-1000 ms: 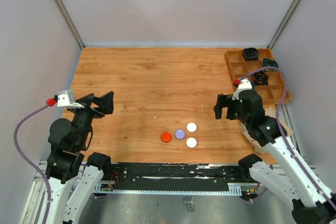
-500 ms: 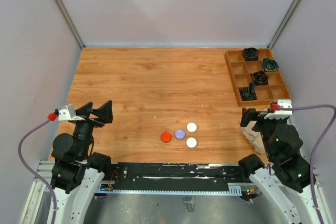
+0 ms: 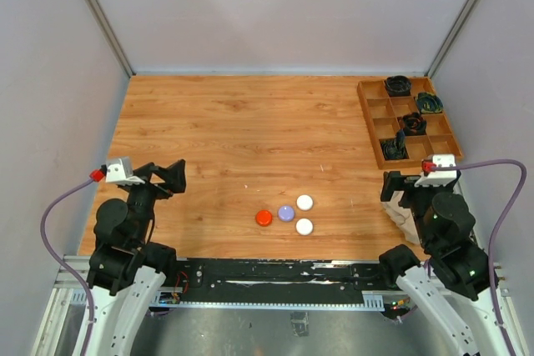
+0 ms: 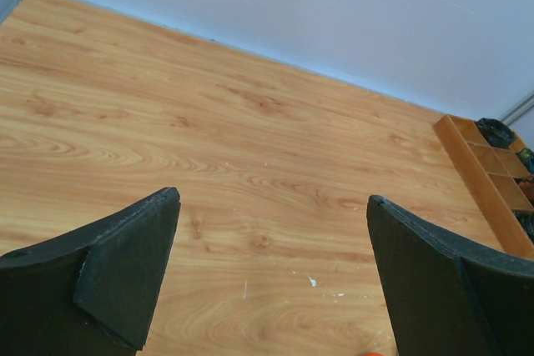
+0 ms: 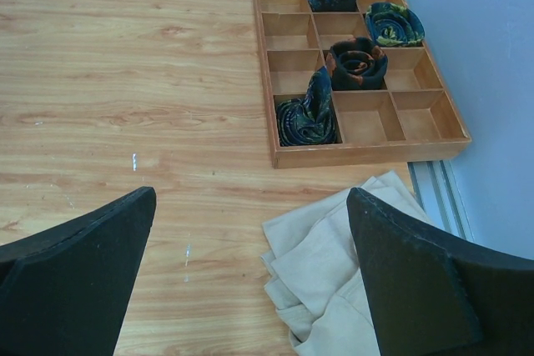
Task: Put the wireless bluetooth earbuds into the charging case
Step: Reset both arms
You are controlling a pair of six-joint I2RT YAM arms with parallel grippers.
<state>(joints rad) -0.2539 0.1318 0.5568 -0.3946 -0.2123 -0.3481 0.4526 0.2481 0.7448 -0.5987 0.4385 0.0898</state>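
Observation:
No small stemmed earbuds show in any view. Four closed round pucks lie together near the table's front middle: a red puck (image 3: 264, 218), a lilac puck (image 3: 286, 213) and two white pucks (image 3: 304, 202) (image 3: 304, 226). My left gripper (image 3: 171, 177) hovers open and empty at the left, well away from the pucks. In the left wrist view, the left gripper (image 4: 273, 198) shows only bare wood between its jaws, with a sliver of the red puck (image 4: 371, 353) at the bottom edge. My right gripper (image 3: 396, 185) is open and empty at the right, and in the right wrist view the right gripper (image 5: 250, 196) is above the table beside a cloth.
A wooden compartment tray (image 3: 368, 118) stands at the back right with dark rolled items (image 3: 398, 85) in some cells; the tray also shows in the right wrist view (image 5: 367, 154). A crumpled beige cloth (image 5: 350, 248) lies just in front of it, under my right arm (image 3: 409, 216).
My right arm has drawn back from over the table to the right front edge. My left arm has come down a little. The pucks have not moved.

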